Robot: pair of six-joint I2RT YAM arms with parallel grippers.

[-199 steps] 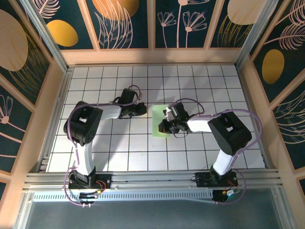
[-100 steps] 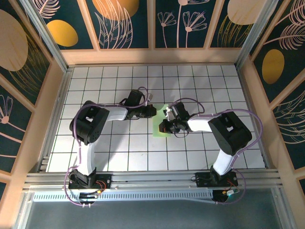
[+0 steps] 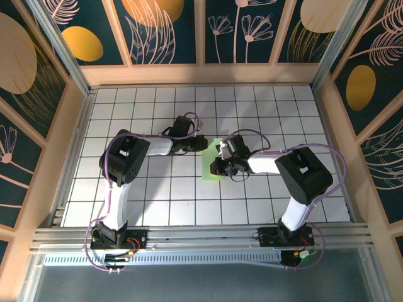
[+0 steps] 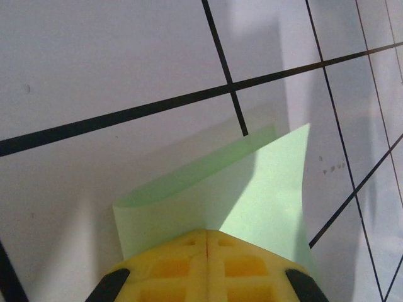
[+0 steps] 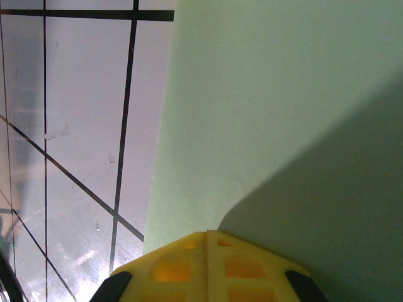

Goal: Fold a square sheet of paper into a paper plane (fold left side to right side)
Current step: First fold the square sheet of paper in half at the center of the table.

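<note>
The square sheet of paper (image 3: 206, 172) is light green and lies mid-table, partly hidden under both grippers. In the left wrist view the sheet (image 4: 264, 182) has its near left part lifted and curled over the layer below. My left gripper (image 4: 206, 231) is shut, its yellow tips resting against that raised flap. From above, the left gripper (image 3: 203, 144) sits at the sheet's upper left edge. My right gripper (image 3: 216, 168) is shut too, and its tips (image 5: 206, 233) press down on the flat sheet (image 5: 252, 94) near its left edge. The paper plane is out of view.
White tiles with black lines cover the table (image 3: 151, 189). Wooden walls (image 3: 201, 75) box it in at the back and sides. A metal rail (image 3: 201, 236) with both arm bases runs along the near edge.
The left arm has swung right from open table to the sheet's left edge. The visible green area has narrowed as that edge rose. The right gripper has stayed put.
</note>
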